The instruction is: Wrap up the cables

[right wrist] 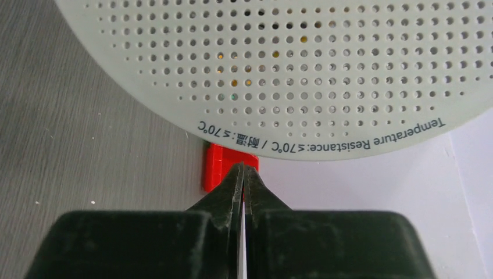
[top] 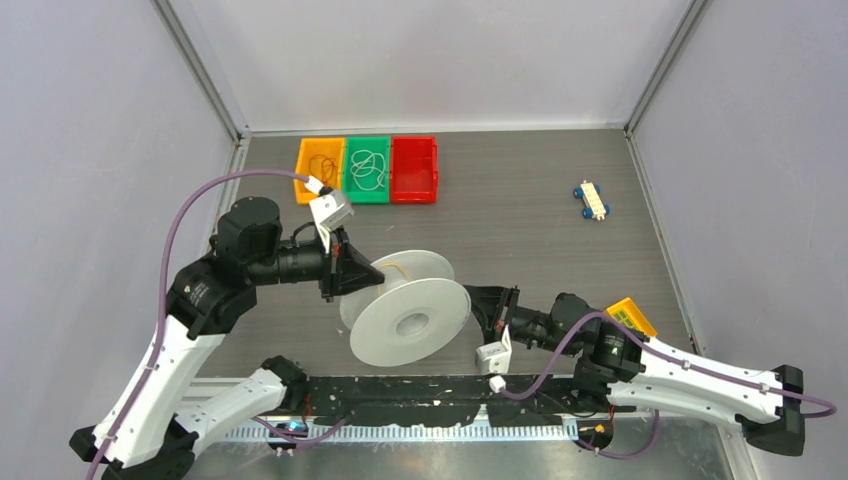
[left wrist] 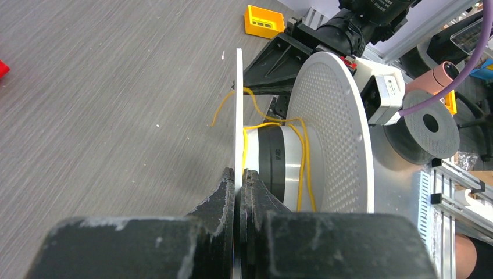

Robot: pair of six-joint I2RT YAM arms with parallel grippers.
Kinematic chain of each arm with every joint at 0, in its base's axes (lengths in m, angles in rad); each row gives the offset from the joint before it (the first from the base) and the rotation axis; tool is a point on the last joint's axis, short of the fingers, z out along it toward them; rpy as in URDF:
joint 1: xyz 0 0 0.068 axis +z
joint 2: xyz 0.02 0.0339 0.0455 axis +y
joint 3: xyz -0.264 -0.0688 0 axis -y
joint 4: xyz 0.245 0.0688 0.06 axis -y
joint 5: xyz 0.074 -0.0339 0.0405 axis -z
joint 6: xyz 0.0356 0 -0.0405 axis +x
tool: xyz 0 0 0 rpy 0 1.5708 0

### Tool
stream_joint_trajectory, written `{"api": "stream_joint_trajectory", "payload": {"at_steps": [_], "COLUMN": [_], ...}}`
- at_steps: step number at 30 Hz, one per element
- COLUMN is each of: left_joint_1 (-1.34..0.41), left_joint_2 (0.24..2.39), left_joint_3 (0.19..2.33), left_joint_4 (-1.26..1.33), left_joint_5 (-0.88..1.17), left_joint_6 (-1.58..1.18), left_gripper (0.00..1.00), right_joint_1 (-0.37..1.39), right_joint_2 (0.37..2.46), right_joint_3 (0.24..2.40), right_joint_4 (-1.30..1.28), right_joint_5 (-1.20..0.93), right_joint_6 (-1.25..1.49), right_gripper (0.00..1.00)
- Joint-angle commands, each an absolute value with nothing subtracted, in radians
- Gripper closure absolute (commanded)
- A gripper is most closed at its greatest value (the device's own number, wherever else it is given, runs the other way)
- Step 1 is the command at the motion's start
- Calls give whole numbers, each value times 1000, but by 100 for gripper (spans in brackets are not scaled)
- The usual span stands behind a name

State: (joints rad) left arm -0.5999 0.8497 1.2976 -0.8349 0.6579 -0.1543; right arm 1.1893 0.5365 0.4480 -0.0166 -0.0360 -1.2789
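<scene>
Grey wood-grain table (top: 540, 220) lies below the raised spool. Nearest, the right gripper (right wrist: 243, 170) has its fingers pressed together just beside the rim of a white spool (top: 410, 322); whether a strand is pinched there I cannot tell. The left gripper (left wrist: 239, 174) is clamped on the spool's other flange. Just beyond its fingertips, the yellow wire (left wrist: 264, 124) loops loosely round the hub, between the flanges. Farthest back stand an orange bin (top: 304, 160), a green bin (top: 349, 170) and a red bin (top: 414, 170).

Spool (right wrist: 290, 70) cut off by top edge; yellow wire (left wrist: 303, 168) partly hidden behind it.
</scene>
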Motion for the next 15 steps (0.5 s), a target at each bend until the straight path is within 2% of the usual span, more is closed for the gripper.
{"api": "stream_joint_trajectory", "payload": {"at_steps": [1,5,9,15], "left_joint_1": [-590,-582,-574,-564], "left_joint_2": [833,812,770,687], "left_joint_3": [1328,1314,1283,1172], "left_joint_4": [-733,-665,-565,-318], "left_joint_5": [705,688,648,602], "left_joint_6": [-213,-264,-329,-466], "left_gripper": [100,100,100,100], "right_joint_1": [1193,1193,1193,1193], "right_joint_2": [560,571,581,627], "right_joint_3": [440,382,280,228], "right_joint_4": [129,276,566,878], "right_joint_5": [-5,-60,-81,11], "right_joint_6": [-1151,-983,-771,-357], "right_gripper": [94,95,95,95]}}
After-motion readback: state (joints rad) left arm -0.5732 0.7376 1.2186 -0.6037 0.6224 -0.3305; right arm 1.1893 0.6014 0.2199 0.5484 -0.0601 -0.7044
